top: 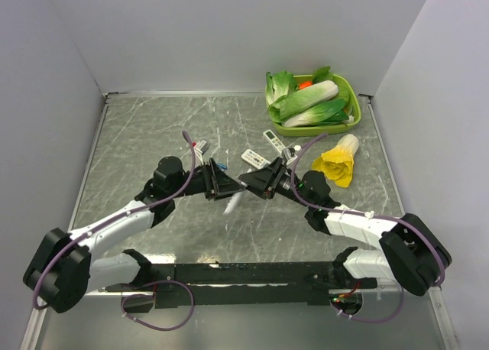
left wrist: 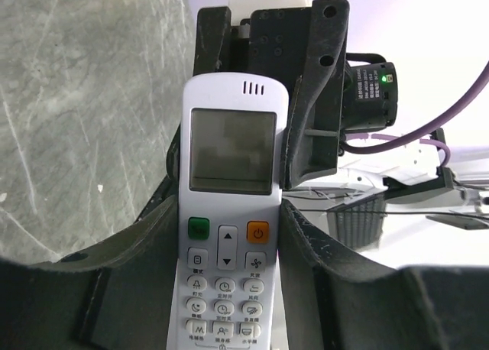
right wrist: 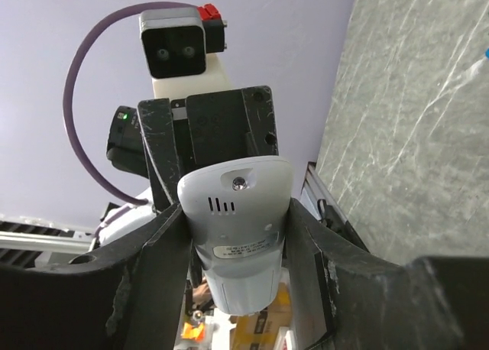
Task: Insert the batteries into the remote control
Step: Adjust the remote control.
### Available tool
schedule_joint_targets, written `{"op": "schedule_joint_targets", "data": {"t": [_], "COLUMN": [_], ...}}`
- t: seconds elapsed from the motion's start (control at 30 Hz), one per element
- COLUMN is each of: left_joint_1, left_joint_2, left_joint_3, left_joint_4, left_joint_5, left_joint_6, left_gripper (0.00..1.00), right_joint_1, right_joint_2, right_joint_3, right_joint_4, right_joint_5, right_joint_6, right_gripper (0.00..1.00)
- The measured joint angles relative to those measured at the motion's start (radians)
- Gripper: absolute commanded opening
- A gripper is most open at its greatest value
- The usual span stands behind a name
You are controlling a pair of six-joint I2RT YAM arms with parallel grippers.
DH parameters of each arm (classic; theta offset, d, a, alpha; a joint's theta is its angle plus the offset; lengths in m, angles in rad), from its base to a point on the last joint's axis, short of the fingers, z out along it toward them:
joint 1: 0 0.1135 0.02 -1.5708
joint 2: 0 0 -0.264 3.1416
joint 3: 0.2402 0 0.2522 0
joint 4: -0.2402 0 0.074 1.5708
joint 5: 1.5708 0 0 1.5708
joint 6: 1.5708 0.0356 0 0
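Observation:
The white remote control (left wrist: 231, 174) is held in the air between both grippers. In the left wrist view its grey display and buttons face me. My left gripper (left wrist: 231, 212) is opening at its sides. In the right wrist view I see its back (right wrist: 238, 235), with vent slots, a label and the cover panel in place. My right gripper (right wrist: 237, 212) is shut on it near the display end. From above, the left gripper (top: 228, 185) and right gripper (top: 257, 183) meet at mid-table. A bit of blue, the batteries (top: 221, 166), lies just behind the left gripper.
Two longer white remotes (top: 255, 159) (top: 273, 141) lie behind the grippers. A green tray (top: 353, 121) of leafy vegetables stands at the back right. A yellow-white cabbage (top: 340, 160) lies by the right arm. A white piece (top: 233, 202) shows below the grippers.

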Motion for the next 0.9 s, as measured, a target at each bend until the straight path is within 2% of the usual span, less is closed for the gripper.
{"op": "schedule_joint_targets", "data": {"t": [0.03, 0.13, 0.33, 0.5, 0.67, 0.9], "left_joint_1": [-0.002, -0.005, -0.032, -0.164, -0.356, -0.61], "left_joint_2": [-0.013, -0.074, -0.296, -0.42, -0.41, -0.314], "left_joint_3": [0.0, 0.004, 0.009, 0.014, 0.014, 0.014], "left_joint_4": [-0.017, -0.102, -0.333, -0.411, -0.425, -0.422], "left_joint_5": [-0.011, -0.065, -0.325, -0.546, -0.751, -1.044], "left_joint_6": [0.01, 0.079, 0.237, 0.372, 0.524, 0.7], "left_gripper": [0.76, 0.99, 0.99, 0.99, 0.99, 0.99], "right_joint_1": [0.002, 0.006, 0.006, 0.006, 0.006, 0.006], "right_joint_2": [-0.006, -0.037, -0.135, -0.206, -0.244, -0.25], "right_joint_3": [0.0, -0.003, -0.013, -0.008, 0.01, 0.011], "right_joint_4": [-0.006, -0.031, -0.156, -0.335, -0.517, -0.612], "right_joint_5": [0.002, 0.021, 0.099, 0.159, 0.222, 0.25], "right_joint_6": [0.0, 0.008, 0.039, 0.052, 0.07, 0.116], "right_gripper": [0.0, 0.0, 0.0, 0.0, 0.0, 0.0]}}
